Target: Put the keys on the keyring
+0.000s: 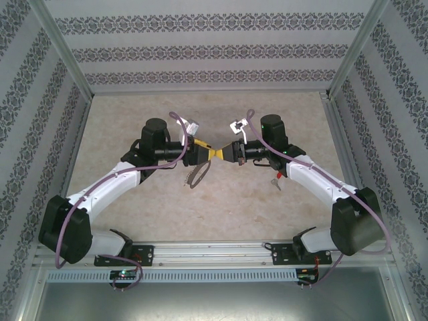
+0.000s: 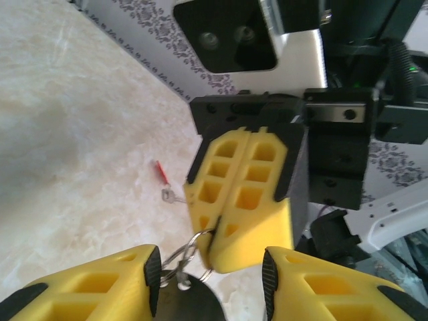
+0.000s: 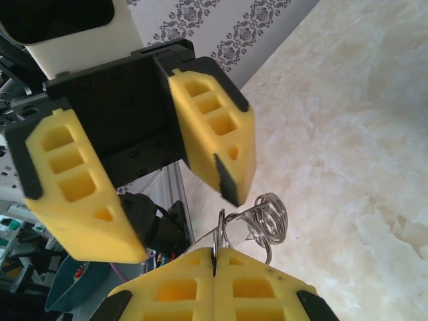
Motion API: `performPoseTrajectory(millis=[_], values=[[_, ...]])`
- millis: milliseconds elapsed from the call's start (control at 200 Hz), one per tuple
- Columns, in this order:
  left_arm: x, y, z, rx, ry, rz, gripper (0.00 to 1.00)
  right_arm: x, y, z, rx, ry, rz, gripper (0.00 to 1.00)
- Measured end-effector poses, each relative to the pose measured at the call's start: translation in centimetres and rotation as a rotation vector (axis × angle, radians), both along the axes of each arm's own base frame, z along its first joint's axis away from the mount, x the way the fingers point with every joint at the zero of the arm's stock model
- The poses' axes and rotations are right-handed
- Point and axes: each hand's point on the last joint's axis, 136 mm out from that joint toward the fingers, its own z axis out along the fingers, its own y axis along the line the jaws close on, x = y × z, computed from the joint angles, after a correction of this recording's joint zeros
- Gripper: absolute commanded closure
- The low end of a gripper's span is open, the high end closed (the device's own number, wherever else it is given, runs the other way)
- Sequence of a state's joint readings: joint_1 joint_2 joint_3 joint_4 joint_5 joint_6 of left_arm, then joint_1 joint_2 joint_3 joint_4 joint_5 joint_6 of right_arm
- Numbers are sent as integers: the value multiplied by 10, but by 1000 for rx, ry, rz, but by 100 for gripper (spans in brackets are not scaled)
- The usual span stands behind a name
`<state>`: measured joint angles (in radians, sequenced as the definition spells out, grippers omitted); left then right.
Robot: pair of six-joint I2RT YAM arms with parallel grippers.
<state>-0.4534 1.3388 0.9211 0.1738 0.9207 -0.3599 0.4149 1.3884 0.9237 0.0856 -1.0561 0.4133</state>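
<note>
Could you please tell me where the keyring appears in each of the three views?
Top external: keyring hangs near the centre, slightly left.
Left wrist: keyring at bottom centre.
Right wrist: keyring low, right of centre.
Shared landmark: the right claw, shut on one of the keyring's small rings.

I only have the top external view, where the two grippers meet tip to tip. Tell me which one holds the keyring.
Observer: The right gripper is shut on one small wire ring of the keyring.
Operator: Report the left gripper.
Observer: The left gripper is open; its fingers stand on either side of the right tip, pinching nothing.
Operator: Locate the keys.
Observer: In the left wrist view the keys lie loose on the table, red tag attached, away from both grippers.
</note>
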Motion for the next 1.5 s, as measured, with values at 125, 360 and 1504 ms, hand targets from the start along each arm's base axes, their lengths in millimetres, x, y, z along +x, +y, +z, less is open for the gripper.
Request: performPoseTrajectory(millis=[125,360,1504], values=[[-3,-2,6,-26,12,-16,56,-1,0,2,2,-4,0,100],[-5,-3,8,-44,25,-25,55,-2,-1,6,7,-17,0,100],[-1,-1,-11,-17,49,10,100,10,-9,9,-10,-39,-81,66]])
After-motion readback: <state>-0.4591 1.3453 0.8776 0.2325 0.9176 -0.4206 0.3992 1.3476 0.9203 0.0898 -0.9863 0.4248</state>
